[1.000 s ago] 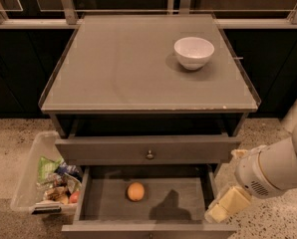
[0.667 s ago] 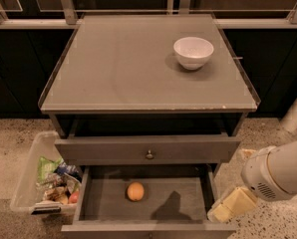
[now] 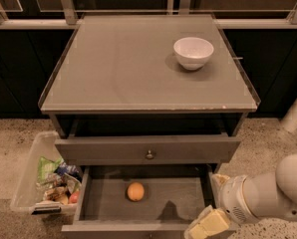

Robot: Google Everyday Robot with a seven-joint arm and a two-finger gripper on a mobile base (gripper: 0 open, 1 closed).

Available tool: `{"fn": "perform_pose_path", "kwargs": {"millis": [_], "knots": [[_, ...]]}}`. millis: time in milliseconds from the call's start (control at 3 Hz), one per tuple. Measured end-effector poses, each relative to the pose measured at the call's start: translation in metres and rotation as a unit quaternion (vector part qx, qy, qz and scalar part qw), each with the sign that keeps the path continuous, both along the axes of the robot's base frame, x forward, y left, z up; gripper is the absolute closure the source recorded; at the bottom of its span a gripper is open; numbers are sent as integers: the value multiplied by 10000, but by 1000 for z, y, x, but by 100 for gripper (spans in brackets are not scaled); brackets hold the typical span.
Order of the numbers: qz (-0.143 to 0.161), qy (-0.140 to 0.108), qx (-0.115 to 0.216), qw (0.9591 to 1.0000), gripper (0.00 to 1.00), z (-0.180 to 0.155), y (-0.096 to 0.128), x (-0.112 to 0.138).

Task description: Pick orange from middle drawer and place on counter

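Note:
The orange (image 3: 135, 191) lies on the bare floor of the open middle drawer (image 3: 188, 195), left of its centre. The counter (image 3: 128, 68) is the grey cabinet top above it. My gripper (image 3: 207, 226) hangs at the drawer's front right corner, well to the right of the orange and apart from it. Its pale yellowish tip shows at the bottom edge, below the white arm (image 3: 268, 193). It holds nothing that I can see.
A white bowl (image 3: 193, 52) stands on the counter at the back right. The upper drawer (image 3: 147, 149) is partly open. A clear plastic bin (image 3: 36, 176) with snack packets and a small red fruit sits on the floor to the drawer's left.
The arm and gripper have drawn lower and slightly to the left. The orange, drawer and bowl have not moved.

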State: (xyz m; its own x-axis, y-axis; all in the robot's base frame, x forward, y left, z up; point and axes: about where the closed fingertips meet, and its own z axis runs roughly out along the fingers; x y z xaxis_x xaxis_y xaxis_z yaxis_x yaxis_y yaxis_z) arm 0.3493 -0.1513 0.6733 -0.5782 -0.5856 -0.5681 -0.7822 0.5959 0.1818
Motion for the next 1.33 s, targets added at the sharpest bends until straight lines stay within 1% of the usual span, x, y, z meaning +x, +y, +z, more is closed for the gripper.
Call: {"fn": "perform_pose_path", "kwargs": {"millis": [333,667,1000,1333], "knots": [[219,93,599,9979,0,-36,33,1],[257,172,682,9972,0,-45,37,0],[119,128,647,9978,0,-45,33,-3],[53,-28,747,9972,0,-64,37,10]]}}
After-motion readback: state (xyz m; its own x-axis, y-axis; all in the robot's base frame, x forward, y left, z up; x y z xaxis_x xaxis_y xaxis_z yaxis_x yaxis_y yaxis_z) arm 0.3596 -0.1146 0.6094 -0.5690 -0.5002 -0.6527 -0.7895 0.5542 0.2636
